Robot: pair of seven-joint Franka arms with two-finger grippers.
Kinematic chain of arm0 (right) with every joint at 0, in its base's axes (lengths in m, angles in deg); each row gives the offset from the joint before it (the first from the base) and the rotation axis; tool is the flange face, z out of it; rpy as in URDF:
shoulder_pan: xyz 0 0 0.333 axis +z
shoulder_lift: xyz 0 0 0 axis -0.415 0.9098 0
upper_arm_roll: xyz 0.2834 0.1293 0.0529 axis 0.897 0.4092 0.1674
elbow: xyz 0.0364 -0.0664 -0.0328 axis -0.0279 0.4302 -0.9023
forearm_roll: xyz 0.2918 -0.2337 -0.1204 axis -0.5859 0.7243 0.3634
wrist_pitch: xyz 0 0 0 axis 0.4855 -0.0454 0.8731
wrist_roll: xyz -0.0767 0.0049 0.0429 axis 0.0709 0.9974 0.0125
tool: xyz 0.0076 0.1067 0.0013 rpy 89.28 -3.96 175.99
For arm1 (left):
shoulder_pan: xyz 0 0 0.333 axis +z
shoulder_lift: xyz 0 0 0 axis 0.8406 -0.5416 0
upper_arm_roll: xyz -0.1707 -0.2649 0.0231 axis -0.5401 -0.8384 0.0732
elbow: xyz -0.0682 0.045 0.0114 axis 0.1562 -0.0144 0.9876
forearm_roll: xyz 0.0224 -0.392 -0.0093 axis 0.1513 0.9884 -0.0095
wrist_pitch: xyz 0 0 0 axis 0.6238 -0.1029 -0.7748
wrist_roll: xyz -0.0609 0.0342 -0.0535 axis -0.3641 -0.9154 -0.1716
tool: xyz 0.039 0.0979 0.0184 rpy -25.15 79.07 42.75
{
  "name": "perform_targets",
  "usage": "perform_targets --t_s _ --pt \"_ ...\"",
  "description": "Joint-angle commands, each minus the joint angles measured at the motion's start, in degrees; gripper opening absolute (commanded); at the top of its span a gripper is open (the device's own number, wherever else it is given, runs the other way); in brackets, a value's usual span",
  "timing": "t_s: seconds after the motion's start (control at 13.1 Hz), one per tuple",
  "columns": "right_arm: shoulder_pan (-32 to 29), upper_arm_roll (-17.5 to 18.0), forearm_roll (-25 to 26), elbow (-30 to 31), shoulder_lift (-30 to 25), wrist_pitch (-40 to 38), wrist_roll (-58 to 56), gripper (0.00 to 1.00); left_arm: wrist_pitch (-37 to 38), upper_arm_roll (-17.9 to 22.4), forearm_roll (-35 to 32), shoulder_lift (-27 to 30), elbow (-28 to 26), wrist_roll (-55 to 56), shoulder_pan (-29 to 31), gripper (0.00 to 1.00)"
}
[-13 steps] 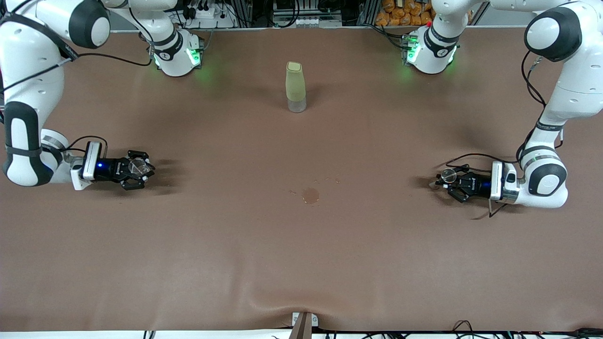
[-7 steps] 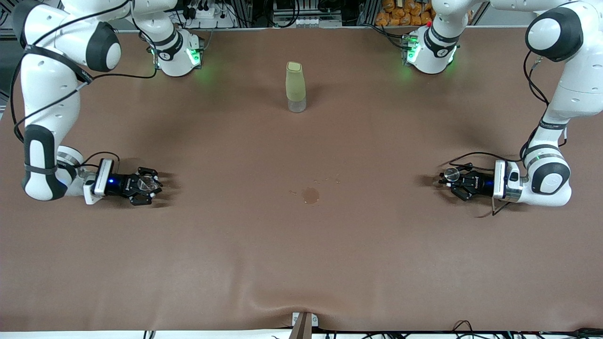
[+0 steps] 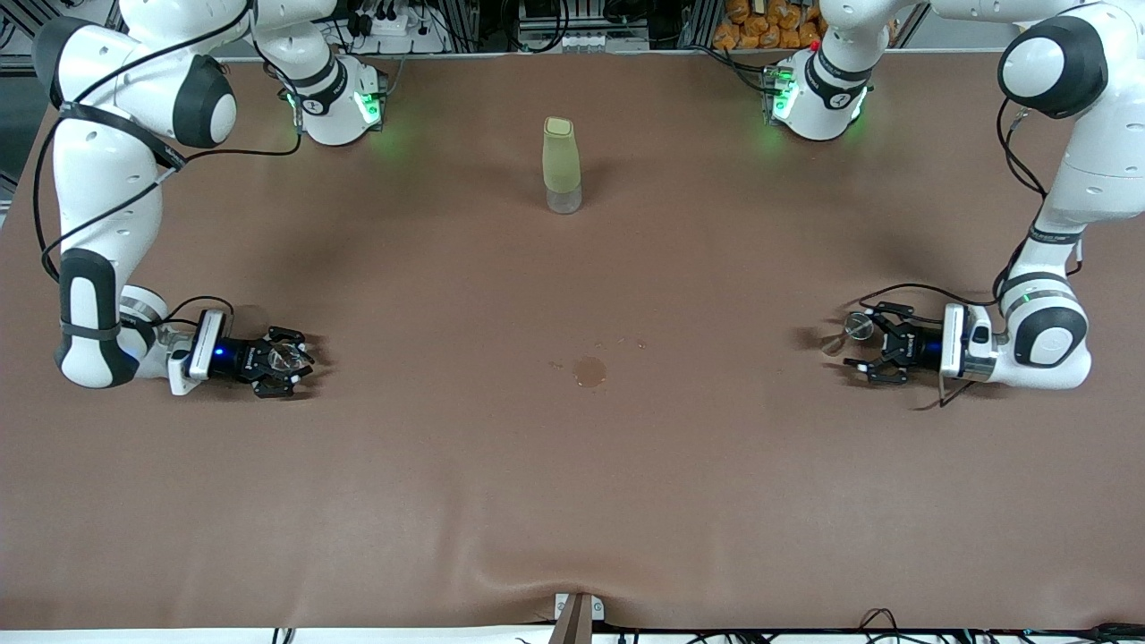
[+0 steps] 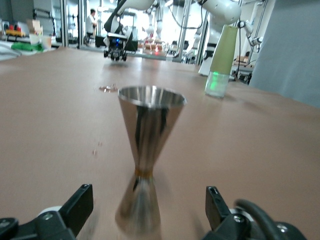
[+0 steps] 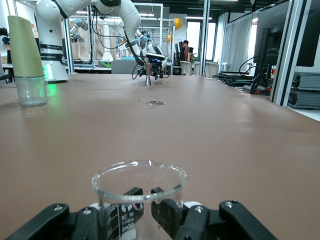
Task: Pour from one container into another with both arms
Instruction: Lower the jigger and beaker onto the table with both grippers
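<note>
A small steel jigger [image 4: 150, 125] stands upright on the brown table [image 3: 572, 483], toward the left arm's end. My left gripper [image 4: 148, 210] is open around it, and its fingers [image 4: 80, 205] stand well clear of the jigger's base. From the front, the jigger [image 3: 856, 329] sits just off the left gripper [image 3: 860, 347]. My right gripper [image 5: 145, 212] is shut on a clear glass beaker [image 5: 139, 190] with printed markings. It holds the beaker [image 3: 284, 356] low, just above the table, at the right arm's end; the right gripper [image 3: 279, 361] lies level there.
A tall bottle [image 3: 562, 165] with a pale yellow-green sleeve and clear base stands mid-table near the arm bases. A small wet stain [image 3: 589, 371] marks the cloth at the table's middle. The cloth bulges near the front edge [image 3: 572, 581].
My left gripper has opened and let go of the jigger, which now stands on the table. The right arm has carried the beaker lower, toward the table.
</note>
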Motion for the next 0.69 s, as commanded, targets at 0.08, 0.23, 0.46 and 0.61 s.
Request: perform_targets --t_s 0.08,0.23,0.46,0.61 --pt "-1.51 0.98 -0.52 -0.70 1.34 -0.61 -7.50 0.16 1.09 2.80 -2.10 3.63 3.78 4.98 3.80 1.00" --pt "-1.60 0.98 -0.44 -0.78 1.34 -0.70 -7.68 0.46 1.18 4.74 -5.34 7.14 5.98 15.94 3.90 1.00" --pt "-1.60 0.89 -0.44 -0.69 1.34 -0.79 -7.50 1.00 1.18 3.61 -6.76 8.56 10.37 33.17 3.20 1.00" --pt "-1.95 0.89 -0.09 -0.69 1.16 -0.88 -7.24 1.00 1.10 0.64 -6.76 12.85 10.56 47.46 1.44 1.00"
